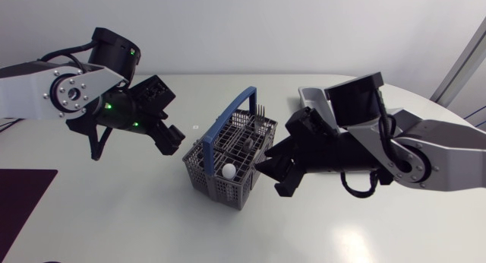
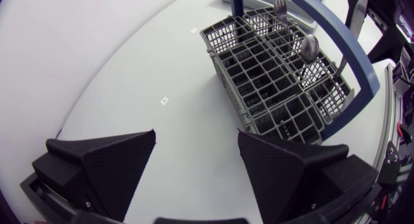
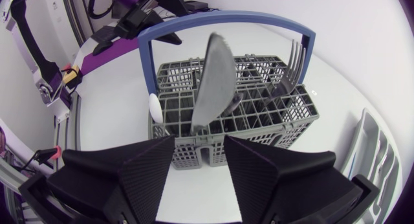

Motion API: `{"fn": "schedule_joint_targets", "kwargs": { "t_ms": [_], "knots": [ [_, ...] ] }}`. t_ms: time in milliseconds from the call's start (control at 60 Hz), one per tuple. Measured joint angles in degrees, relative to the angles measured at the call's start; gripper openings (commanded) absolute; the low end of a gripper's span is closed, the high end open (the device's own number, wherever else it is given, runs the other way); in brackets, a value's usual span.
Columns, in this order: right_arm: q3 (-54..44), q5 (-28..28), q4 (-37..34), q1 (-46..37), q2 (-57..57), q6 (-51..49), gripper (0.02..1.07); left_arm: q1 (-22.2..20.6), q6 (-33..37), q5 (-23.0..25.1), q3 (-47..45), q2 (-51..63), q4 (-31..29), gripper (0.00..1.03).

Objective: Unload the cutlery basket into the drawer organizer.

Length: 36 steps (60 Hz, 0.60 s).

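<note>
— On the white desk (image 1: 114,217), the grey mesh cutlery basket (image 1: 220,183) sits between left gripper (image 2: 197,143) and right gripper (image 3: 199,146); left fingers wide, right fingers half open, both empty.
— Lifting the steel spoon (image 3: 215,75) could snag the arched blue handle (image 3: 226,20) and tip it.

**A:** What is the basket (image 3: 278,117) made of?

**B:** Matt grey plastic lattice. Its handle (image 3: 226,18) is smooth blue plastic with a slight gloss.

**A:** And the pieces standing in it?

**B:** The spoon (image 3: 213,75) and fork (image 3: 294,59) are metal with a dull, soft sheen. A smooth white piece (image 1: 228,171) looks like plastic.

**A:** The table (image 1: 114,210)?

**B:** White, smooth and nearly matt, with faint reflections.

**A:** The fingers (image 2: 119,162)?

**B:** Matt black, with finely grained pads. The drawer organizer (image 3: 375,146) is smooth pale grey plastic.
</note>
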Motion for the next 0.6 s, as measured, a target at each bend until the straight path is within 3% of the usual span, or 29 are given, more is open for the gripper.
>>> {"fn": "schedule_joint_targets", "kwargs": {
  "t_ms": [233, 450, 600],
  "knots": [
    [2.6, 0.1, 1.6, 2.4, 3.7, 3.1, 0.61, 0.0, 0.0, 0.5, -1.4, -1.2, 0.0, 0.98],
    [4.2, 1.7, 1.8, 2.7, 5.9, 4.0, 0.28, 0.0, 0.0, 0.5, -1.5, -1.3, 0.0, 0.98],
    [4.2, 1.9, 1.8, 2.7, 5.9, 4.3, 0.12, 0.0, 0.0, 0.5, -2.0, -1.3, 0.1, 0.98]
  ]
}}
